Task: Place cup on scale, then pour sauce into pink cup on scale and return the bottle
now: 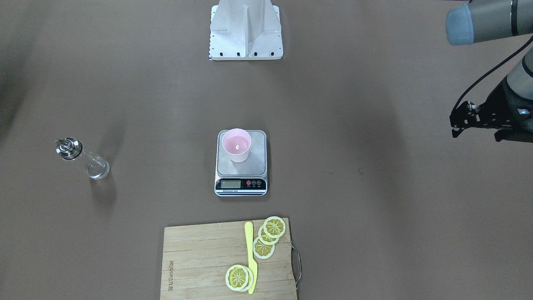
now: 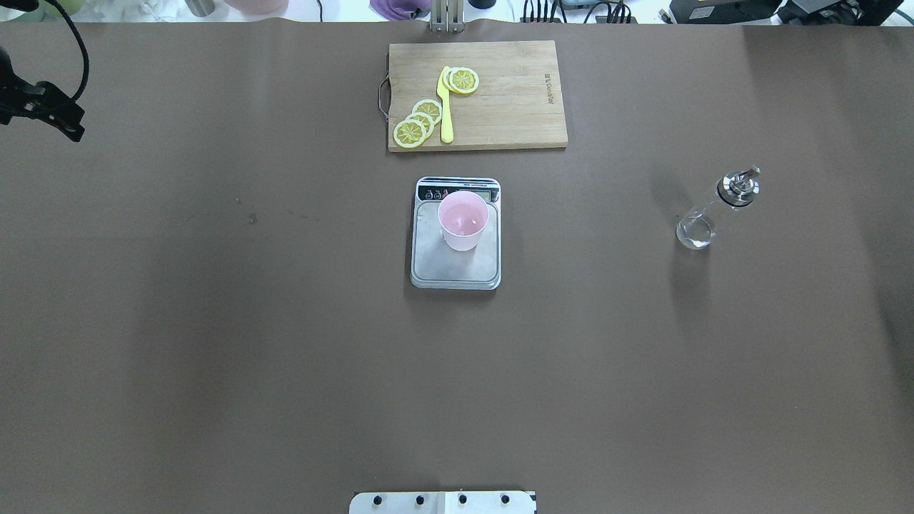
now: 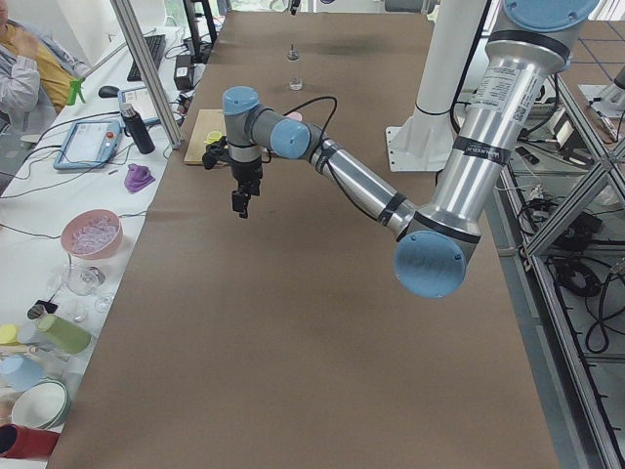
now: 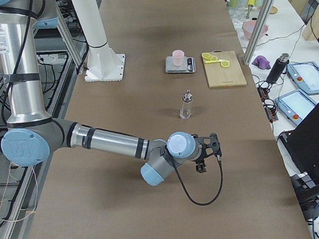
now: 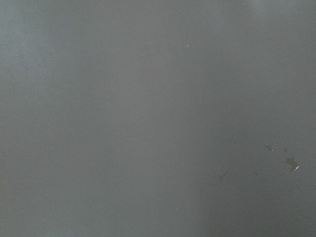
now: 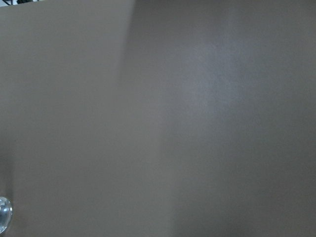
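Observation:
The pale pink cup [image 2: 463, 220] stands upright on the steel platform of the scale [image 2: 455, 268] at mid table; it also shows in the front view [image 1: 236, 145], with a small bright glint inside. The clear glass bottle [image 2: 710, 212] with its silver spout cap stands upright on the table far to the scale's right, apart from both grippers, and also shows in the front view [image 1: 83, 158]. My left gripper [image 2: 43, 107] hangs at the far left table edge, well away from the scale; its jaws stand open. My right gripper [image 4: 208, 150] shows only in the right side view, near the bottle's side of the table; it is open.
A wooden cutting board [image 2: 500, 93] with lemon slices [image 2: 421, 121] and a yellow knife [image 2: 446, 107] lies just beyond the scale. The robot's base plate [image 2: 443, 502] sits at the near edge. A shiny rim [image 6: 2, 221] peeks into the right wrist view's corner.

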Available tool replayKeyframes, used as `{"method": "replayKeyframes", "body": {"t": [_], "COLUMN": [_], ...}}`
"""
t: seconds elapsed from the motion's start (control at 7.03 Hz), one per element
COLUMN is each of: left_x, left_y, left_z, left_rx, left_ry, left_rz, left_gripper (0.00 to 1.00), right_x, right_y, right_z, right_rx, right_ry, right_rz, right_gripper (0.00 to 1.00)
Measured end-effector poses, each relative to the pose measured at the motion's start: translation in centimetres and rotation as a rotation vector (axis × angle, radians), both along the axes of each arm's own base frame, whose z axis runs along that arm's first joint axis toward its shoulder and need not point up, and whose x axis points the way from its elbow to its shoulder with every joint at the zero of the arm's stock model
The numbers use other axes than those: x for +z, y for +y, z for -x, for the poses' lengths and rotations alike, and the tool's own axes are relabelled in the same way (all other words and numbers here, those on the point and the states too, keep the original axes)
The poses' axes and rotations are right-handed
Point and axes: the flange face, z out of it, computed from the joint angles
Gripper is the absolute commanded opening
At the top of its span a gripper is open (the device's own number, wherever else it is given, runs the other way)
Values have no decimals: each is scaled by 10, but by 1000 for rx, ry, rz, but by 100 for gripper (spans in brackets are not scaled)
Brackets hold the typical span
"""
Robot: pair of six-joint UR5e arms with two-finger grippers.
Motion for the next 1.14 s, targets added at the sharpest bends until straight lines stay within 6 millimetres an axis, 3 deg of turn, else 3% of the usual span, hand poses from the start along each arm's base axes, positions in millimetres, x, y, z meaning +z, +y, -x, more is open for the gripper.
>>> {"method": "replayKeyframes", "body": {"t": [0.43, 0.71, 1.14], "left_x": [11, 19, 32], "left_y": [3, 3, -4], "left_z": [2, 1, 10], "left_rx": [-1, 0, -12], "left_ry": [-7, -13, -4], "left_rz": [18, 29, 56], "left_gripper": [98, 98, 98], "right_x": [-24, -27, -25], "right_y": [-12, -7, 2], "right_z": [30, 41, 31], "right_rx": [-25, -133, -314], "right_ry": [150, 276, 338], "right_rz": [242, 282, 282], "right_gripper": [100, 100, 100]}}
